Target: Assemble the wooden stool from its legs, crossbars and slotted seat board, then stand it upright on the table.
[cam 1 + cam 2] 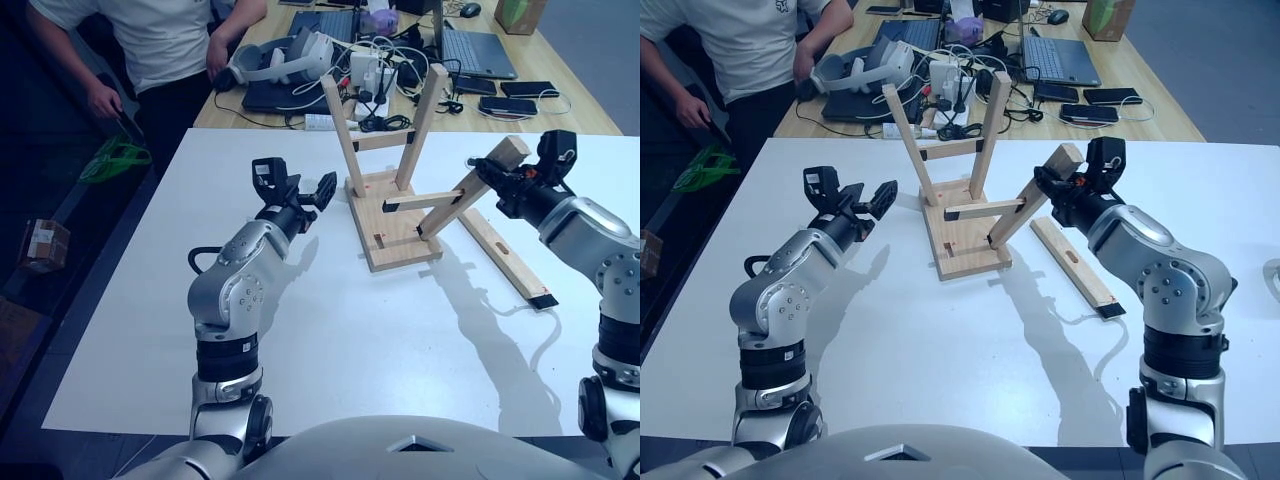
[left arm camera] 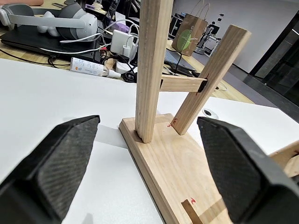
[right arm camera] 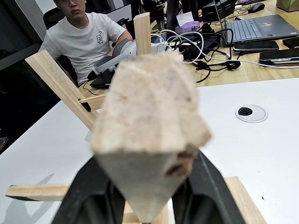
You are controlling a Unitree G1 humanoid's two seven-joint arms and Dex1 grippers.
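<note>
The seat board lies flat on the white table and carries two upright legs joined by a crossbar. The right gripper pinches the top end of a third, tilted leg; the right wrist view shows the clamped end grain. The left gripper hovers spread just left of the board, and its wrist view shows the pads flanking the upright legs. The head views show a loose leg lying right of the board.

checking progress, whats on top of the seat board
Two upright legs joined by a crossbar stand on the seat board; a tilted third leg, in the right gripper, meets it. Its foot's joint is visible in the head views.
</note>
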